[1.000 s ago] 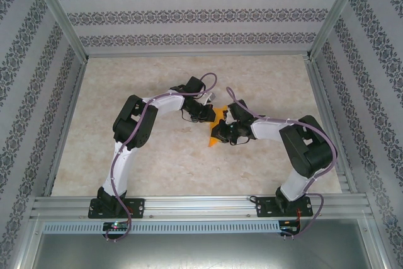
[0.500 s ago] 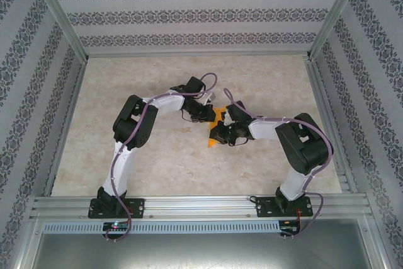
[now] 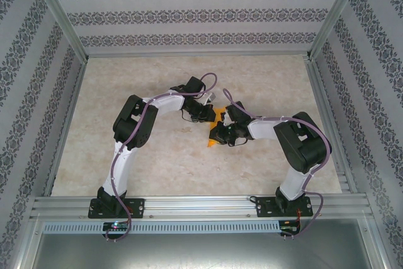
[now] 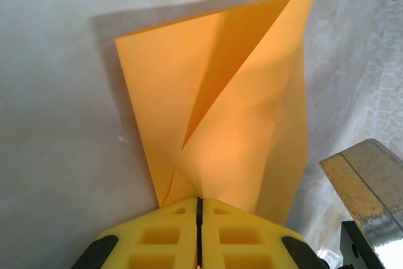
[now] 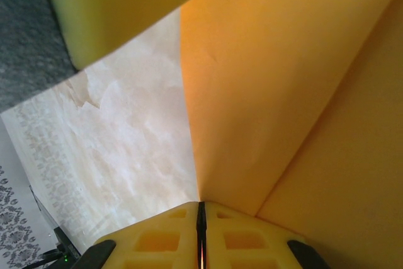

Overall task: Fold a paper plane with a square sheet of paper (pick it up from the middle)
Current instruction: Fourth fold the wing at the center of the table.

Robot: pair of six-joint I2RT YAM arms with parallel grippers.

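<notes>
Toward the middle of the pale marbled bench (image 3: 189,171), a little right of centre: orange-yellow paper (image 3: 218,116), partly folded, largely covered from above by the two hands, with one small patch showing between them and a pointed corner poking out on the near side, just left of the right hand (image 3: 221,131). Left hand (image 3: 203,113) reaching in from the left, sitting at the paper's far-left side; right hand reaching in from the right, sitting at its near-right side; the two close together with the paper between. From the left wrist: yellow fingers (image 4: 164,234) pressed together with only a thin dark seam between, clenched on the paper's nearest edge, the sheet fanning away from the fingertips toward the far side, one layer spread to the left, another flap rising at a slant to the upper right, a sharp diagonal crease between them, a soft shadow on the bench just beyond the left edge. Grey metal-looking block (image 4: 368,184) low at the right of that view, near the paper; cannot tell what. From the right wrist: yellow fingers (image 5: 151,237) likewise squeezed shut, gripping the paper right at its edge, the sheet spreading up and to the right with a long crease, bare bench off to the left.
</notes>
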